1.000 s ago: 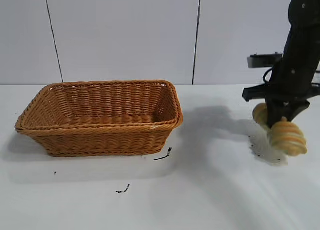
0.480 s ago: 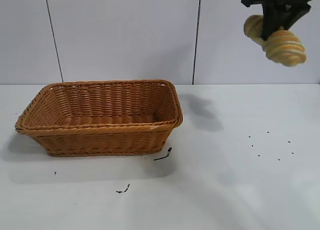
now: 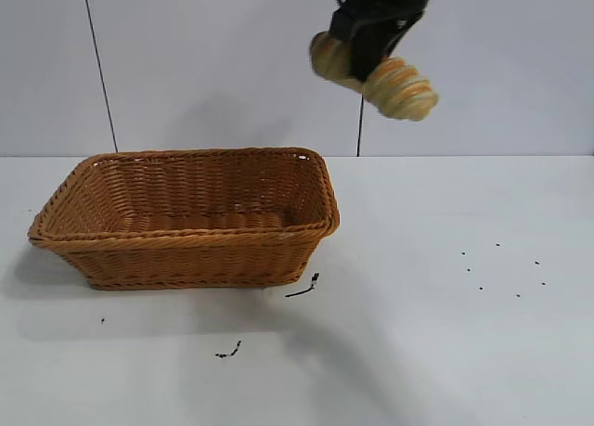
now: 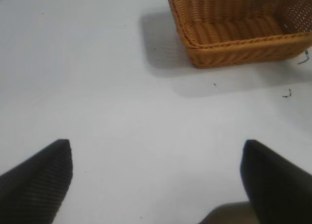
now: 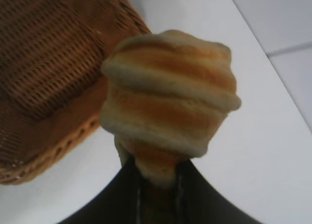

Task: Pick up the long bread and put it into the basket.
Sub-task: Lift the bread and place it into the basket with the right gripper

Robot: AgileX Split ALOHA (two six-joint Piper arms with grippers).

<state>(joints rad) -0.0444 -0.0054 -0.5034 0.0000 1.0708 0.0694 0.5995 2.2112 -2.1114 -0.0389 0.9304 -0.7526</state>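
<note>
**Q:** What does the right gripper (image 3: 371,47) carry, and why so high?

**A:** Its jaws pinch the long bread (image 3: 401,87) across the middle, so both rounded ends stick out on either side of the fingers. The loaf hangs in the air, well above the table (image 3: 445,352), up and to the right of the basket's (image 3: 186,245) right end. Judged from this height, the loaf can pass over the thick braided rim without catching on it.

**Q:** Why a grip at the middle?

**A:** A hold near the centre probably keeps the long loaf balanced. The right wrist view shows the bread (image 5: 168,99) seated between the fingers (image 5: 192,185), with the basket (image 5: 53,87) below and to one side, empty.

**Q:** And the basket's placement?

**A:** It sits at the left of the table, long side toward the camera, mouth open upward, so a drop from above seems enough.

**Q:** The other arm?

**A:** The left gripper (image 4: 156,180) is parked over bare table, fingers spread wide, holding nothing, with the basket (image 4: 239,38) farther off.
</note>
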